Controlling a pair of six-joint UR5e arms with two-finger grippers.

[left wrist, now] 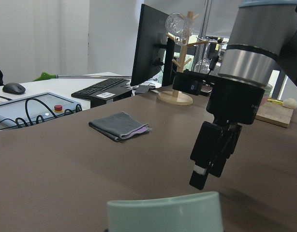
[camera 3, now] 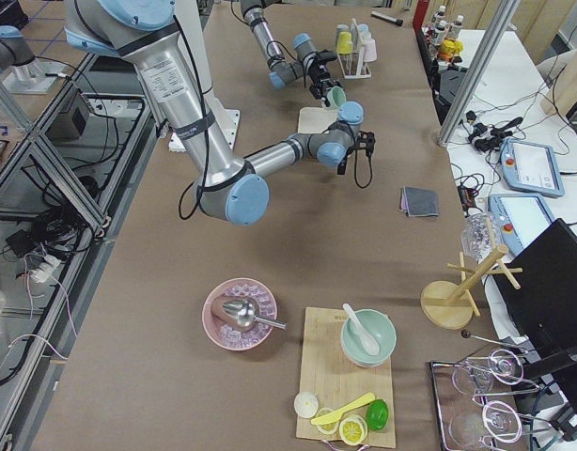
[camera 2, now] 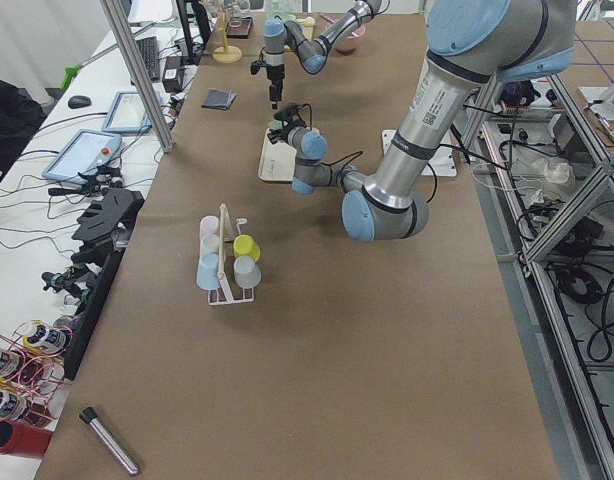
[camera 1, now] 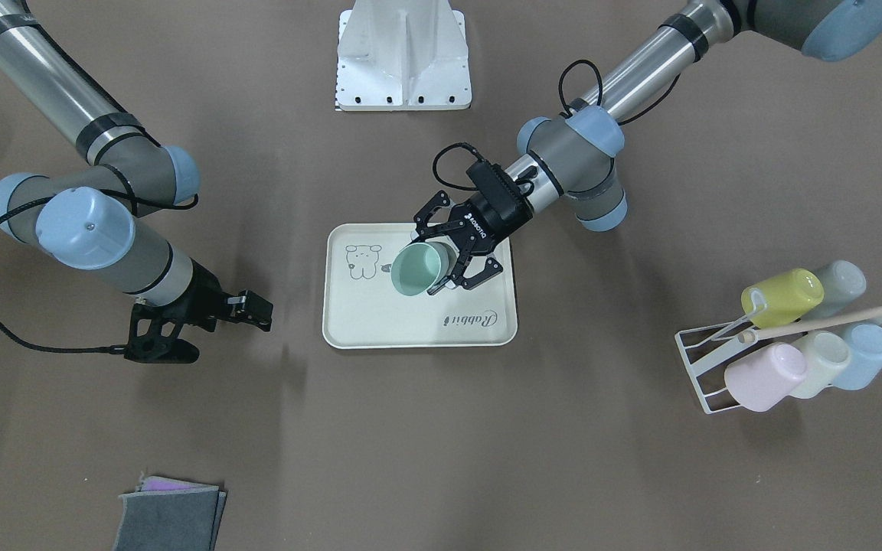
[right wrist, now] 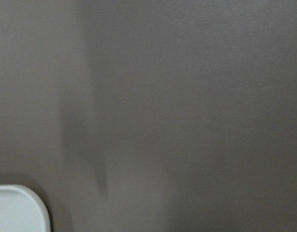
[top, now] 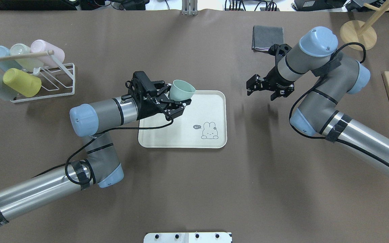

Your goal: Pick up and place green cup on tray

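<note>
**Green cup held over the tray**

Well to the left of the tray, a white wire rack is seen on the brown surface, with pastel cups lying in it. Over the tray's middle, the green cup is pinched near its base by the left claw. The cup is tilted, its open mouth turned up and away from the claw, and it is not set flat on the tray. The rabbit drawing at the tray's near right is left uncovered. To the right of the tray and apart from it, the right claw is hung above the surface, its fingers spread and nothing held between them. Beyond the tray's far right corner, a folded grey cloth is laid flat.
</note>
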